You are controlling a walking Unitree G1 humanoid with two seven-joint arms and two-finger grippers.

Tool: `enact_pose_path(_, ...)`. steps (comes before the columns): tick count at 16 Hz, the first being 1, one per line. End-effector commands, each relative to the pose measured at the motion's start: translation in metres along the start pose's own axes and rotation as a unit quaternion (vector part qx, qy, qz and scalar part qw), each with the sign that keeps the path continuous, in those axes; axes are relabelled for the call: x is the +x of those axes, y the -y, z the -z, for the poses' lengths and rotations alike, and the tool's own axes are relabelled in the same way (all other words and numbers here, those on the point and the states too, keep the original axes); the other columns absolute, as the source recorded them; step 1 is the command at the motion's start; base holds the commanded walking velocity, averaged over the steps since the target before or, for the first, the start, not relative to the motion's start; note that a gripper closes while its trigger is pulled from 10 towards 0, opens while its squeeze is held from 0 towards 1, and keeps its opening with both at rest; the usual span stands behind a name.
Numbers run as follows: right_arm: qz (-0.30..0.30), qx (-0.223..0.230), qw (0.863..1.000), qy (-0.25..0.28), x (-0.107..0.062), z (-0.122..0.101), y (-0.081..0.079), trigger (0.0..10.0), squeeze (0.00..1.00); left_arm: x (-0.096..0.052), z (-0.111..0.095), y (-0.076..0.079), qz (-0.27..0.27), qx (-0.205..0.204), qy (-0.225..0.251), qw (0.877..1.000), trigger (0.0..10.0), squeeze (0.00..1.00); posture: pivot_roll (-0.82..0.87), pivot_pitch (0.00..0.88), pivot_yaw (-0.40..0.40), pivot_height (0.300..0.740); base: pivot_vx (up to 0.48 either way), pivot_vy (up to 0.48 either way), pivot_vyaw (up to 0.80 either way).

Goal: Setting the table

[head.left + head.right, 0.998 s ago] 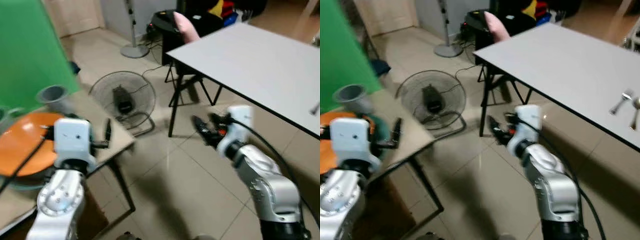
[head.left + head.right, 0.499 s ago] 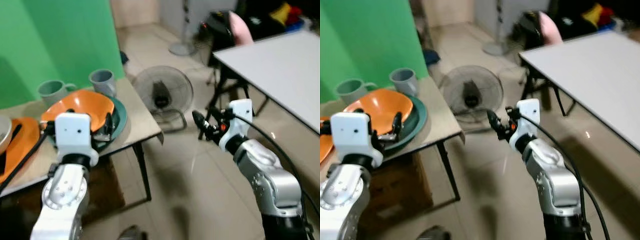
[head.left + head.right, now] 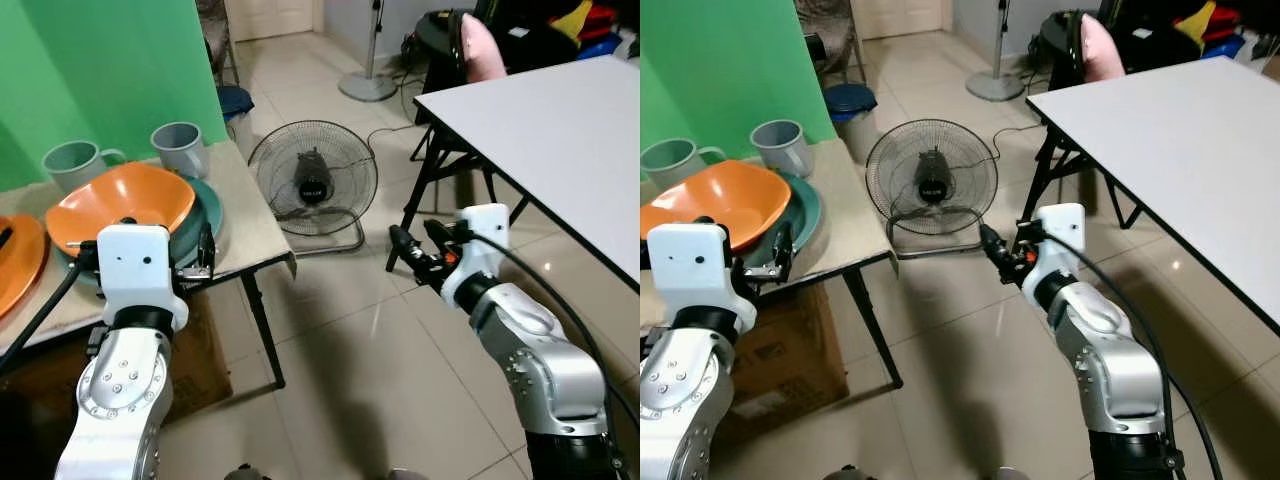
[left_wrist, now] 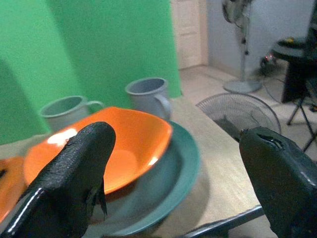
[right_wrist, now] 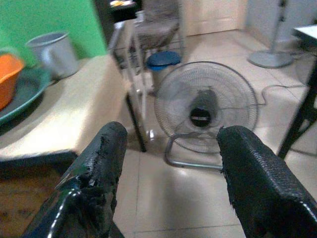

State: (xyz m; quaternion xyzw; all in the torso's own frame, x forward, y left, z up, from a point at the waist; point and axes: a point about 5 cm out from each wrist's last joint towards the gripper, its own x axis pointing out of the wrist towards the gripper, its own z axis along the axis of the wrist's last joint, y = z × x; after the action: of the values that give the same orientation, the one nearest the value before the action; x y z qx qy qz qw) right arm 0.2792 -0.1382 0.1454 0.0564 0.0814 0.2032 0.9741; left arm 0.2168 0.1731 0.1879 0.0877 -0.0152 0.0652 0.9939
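Left tool [image 4: 173, 163]: fingers spread wide, holding nothing, raised at the near edge of the wooden worktop [image 3: 245, 215] and aimed at the dishes.
Right tool [image 5: 171, 168]: fingers wide apart, empty, held over the tiled floor [image 3: 350, 360] between the two worktops, pointing toward the floor fan.
Orange bowl [image 4: 106, 144]: sits inside the teal plate [image 4: 176, 171], just ahead of the left tool.
Grey mugs: one [image 3: 180, 147] at the far edge of the wooden worktop beside the bowl, the other [image 3: 72, 163] further to the robot's left, both upright in front of the green backdrop [image 3: 110, 70].
Orange plate [image 3: 15, 260]: at the left edge of that worktop, partly cut off.
Floor fan [image 3: 313, 180]: stands on the floor beside the wooden worktop; a small label on its hub is too blurred to read.
White worktop [image 3: 560, 120]: to the robot's right, well apart from the dishes.
Writing: none readable on the dishes or mugs.
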Motion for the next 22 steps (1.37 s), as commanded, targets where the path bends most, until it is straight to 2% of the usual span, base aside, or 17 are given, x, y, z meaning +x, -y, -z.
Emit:
enact_pose_path(1,-0.024,-0.011,1.0,0.003,0.005,-0.001,-0.011,10.0,0.0,-0.001,-0.001,-0.004,-0.007,0.008,0.005,1.0,10.0,0.0,-0.02,0.034,0.017,0.74,0.247,0.0,0.8)
enact_pose_path(4,-0.06,-0.001,0.998,0.005,0.011,-0.003,-0.023,10.0,0.0,-0.001,-0.006,-0.009,-0.009,0.011,0.012,1.0,10.0,0.0,0.0,0.024,0.007,0.74,0.305,0.0,0.8)
enact_pose_path(7,-0.066,-0.005,0.998,0.011,0.015,-0.004,-0.027,10.0,0.0,-0.001,-0.006,-0.01,-0.009,0.015,0.012,1.0,10.0,0.0,0.0,0.015,0.008,0.74,0.305,0.0,0.8)
enact_pose_path(9,-0.055,0.017,0.998,0.017,0.017,-0.006,-0.024,10.0,0.0,0.001,-0.006,-0.011,-0.005,0.016,0.015,1.0,10.0,0.0,0.0,0.014,0.007,0.74,0.307,0.0,0.0)
enact_pose_path(14,-0.063,0.021,0.998,0.017,0.017,-0.007,-0.024,10.0,0.0,0.002,-0.008,-0.014,-0.007,0.018,0.019,1.0,10.0,0.0,0.0,0.002,0.001,0.74,0.307,0.0,0.0)
enact_pose_path(15,-0.065,0.019,0.998,0.018,0.018,-0.007,-0.025,10.0,0.0,0.002,-0.008,-0.014,-0.006,0.017,0.019,1.0,10.0,0.0,0.0,0.002,0.001,0.74,0.304,0.0,0.0)
enact_pose_path(16,-0.075,-0.001,0.997,0.019,0.02,-0.009,-0.027,10.0,0.0,0.002,-0.007,-0.014,-0.004,0.017,0.018,1.0,10.0,0.0,0.0,0.003,0.0,0.74,0.304,0.0,0.0)
enact_pose_path(18,-0.08,0.002,0.997,0.019,0.021,-0.011,-0.029,10.0,0.0,0.001,-0.006,-0.011,0.009,0.013,0.015,1.0,10.0,0.0,0.0,0.008,-0.002,0.74,0.304,0.0,0.63)
enact_pose_path(20,-0.08,0.037,0.996,0.021,0.023,-0.013,-0.029,10.0,0.0,0.001,-0.007,-0.009,0.024,0.01,0.017,1.0,10.0,0.0,0.0,0.01,-0.001,0.74,0.0,0.0,0.0)
enact_pose_path(22,-0.118,0.023,0.993,0.017,0.024,-0.017,-0.035,10.0,0.0,-0.001,-0.004,-0.005,0.056,0.024,0.008,0.998,10.0,0.0,0.0,0.014,-0.001,0.74,0.0,0.0,0.0)
